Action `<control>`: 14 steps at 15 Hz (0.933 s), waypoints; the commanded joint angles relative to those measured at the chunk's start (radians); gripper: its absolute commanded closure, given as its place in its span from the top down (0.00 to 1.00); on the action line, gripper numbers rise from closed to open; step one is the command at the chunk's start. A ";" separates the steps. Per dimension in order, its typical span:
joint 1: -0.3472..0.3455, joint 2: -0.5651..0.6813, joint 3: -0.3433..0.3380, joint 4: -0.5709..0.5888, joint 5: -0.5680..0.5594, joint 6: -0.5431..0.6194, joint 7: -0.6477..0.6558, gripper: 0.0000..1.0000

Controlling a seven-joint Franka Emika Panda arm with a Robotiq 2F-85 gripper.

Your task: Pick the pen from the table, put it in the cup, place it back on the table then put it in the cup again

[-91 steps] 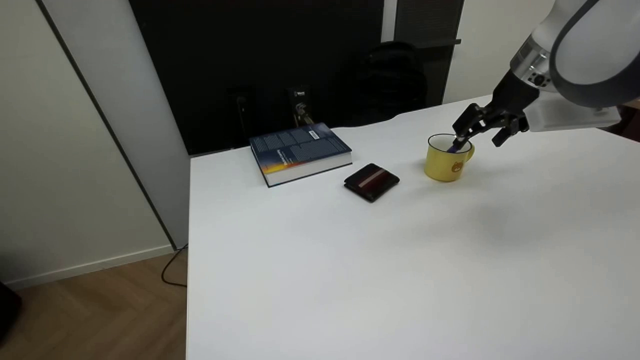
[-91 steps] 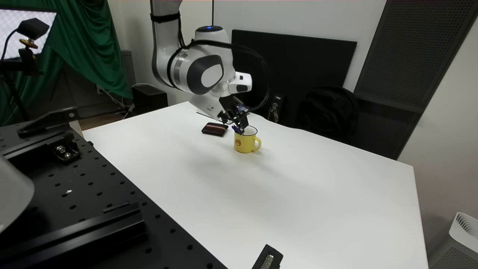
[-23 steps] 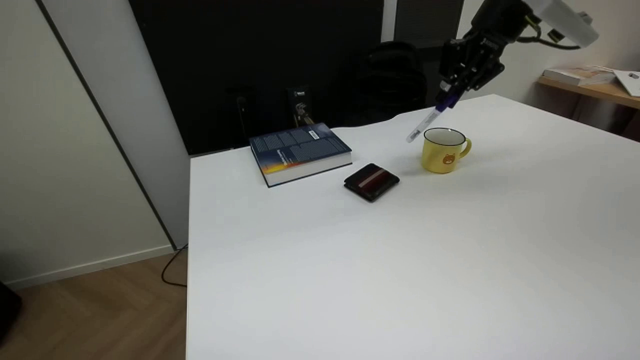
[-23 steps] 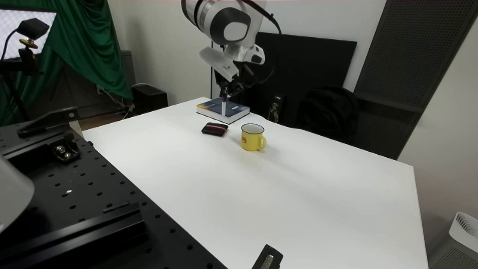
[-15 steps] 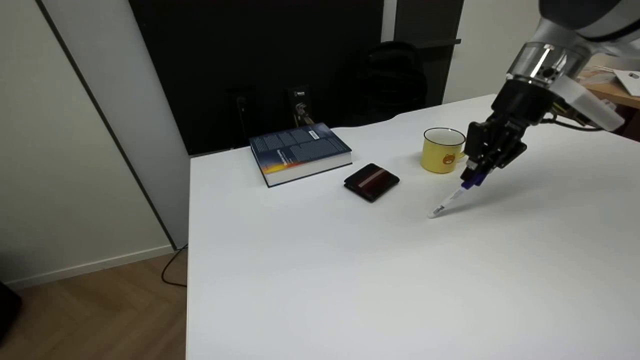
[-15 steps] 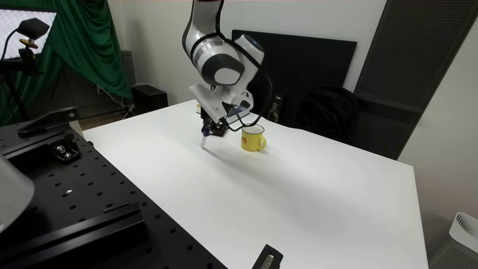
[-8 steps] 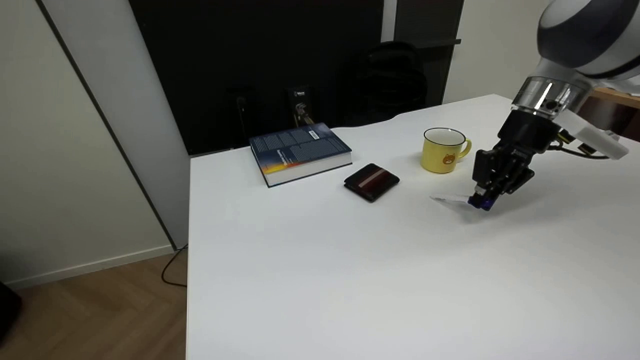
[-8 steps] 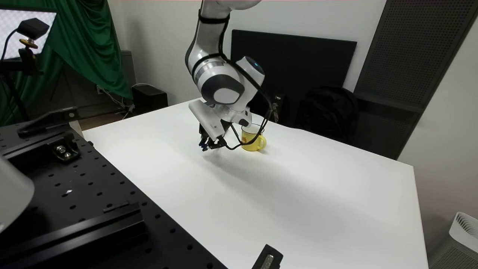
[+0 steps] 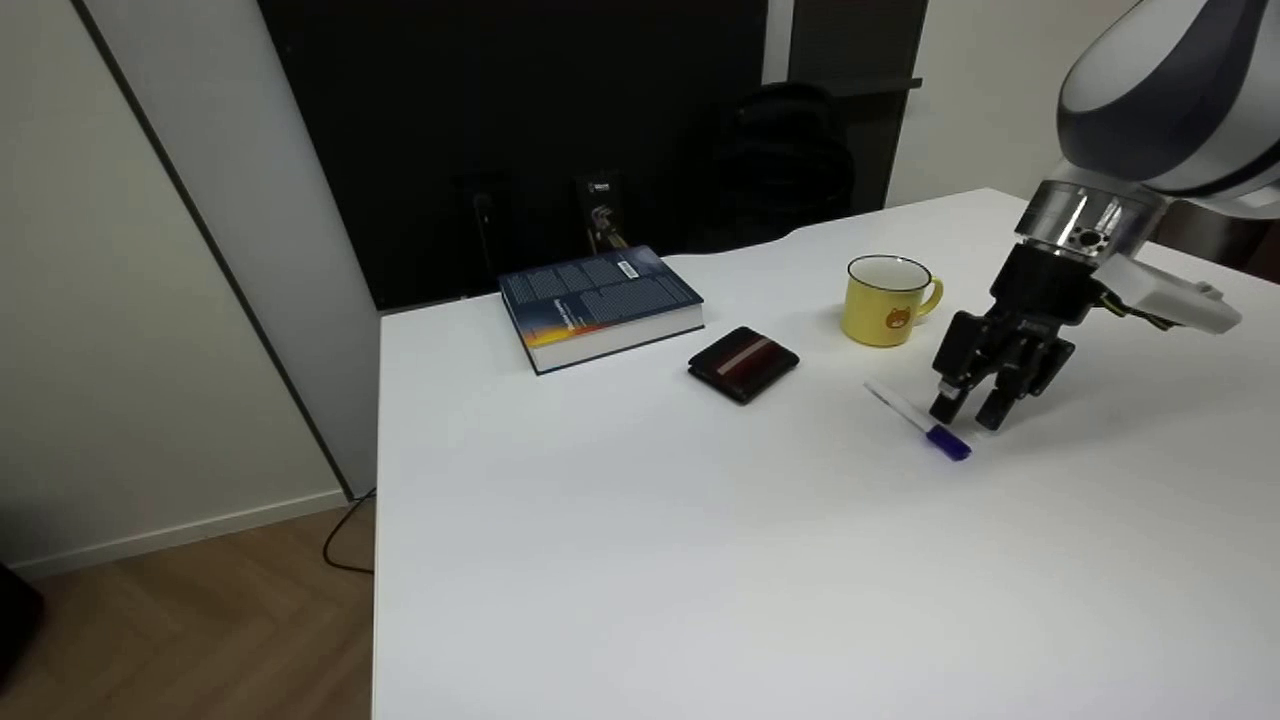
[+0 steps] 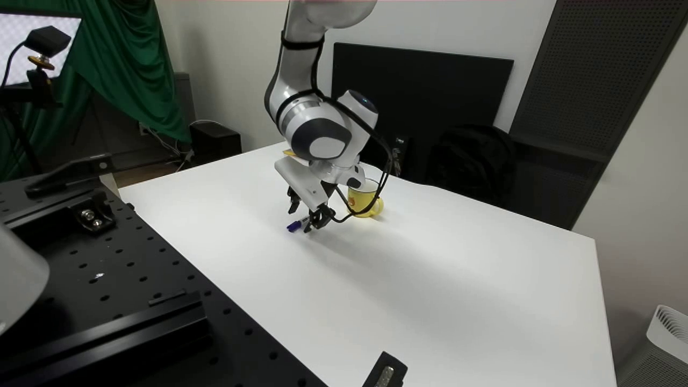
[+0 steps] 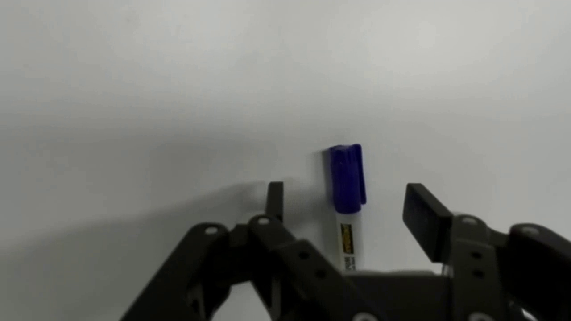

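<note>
The pen (image 9: 911, 414), white with a blue cap, lies flat on the white table (image 9: 700, 550); its cap also shows in an exterior view (image 10: 294, 226). In the wrist view the pen (image 11: 347, 183) lies between the spread fingers, touching neither; its lower end is hidden behind the gripper. My gripper (image 9: 967, 412) is open and low over the table at the pen; it also shows in an exterior view (image 10: 300, 217) and in the wrist view (image 11: 343, 207). The yellow cup (image 9: 880, 312) stands upright behind the gripper; a cable partly covers the cup (image 10: 357, 199) in an exterior view.
A dark wallet (image 9: 743, 365) lies left of the cup, and a thick blue book (image 9: 600, 300) lies farther left near the back edge. A black perforated board (image 10: 161, 269) borders the table. The arm's cable (image 10: 384, 156) hangs in front of the cup.
The pen, held in the cup earlier, was lifted out, carried to the table in front of the cup and lowered. My gripper has since opened and the pen lies released. The cup shifted slightly.
</note>
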 commanded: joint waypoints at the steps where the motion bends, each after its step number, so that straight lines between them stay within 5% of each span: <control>1: 0.060 -0.037 -0.038 0.012 -0.016 0.019 0.089 0.99; 8: 0.280 -0.147 -0.236 0.003 0.011 0.112 0.333 1.00; 10: 0.369 -0.177 -0.325 0.005 0.003 0.064 0.405 1.00; 14: 0.451 -0.201 -0.399 0.020 -0.040 -0.082 0.442 1.00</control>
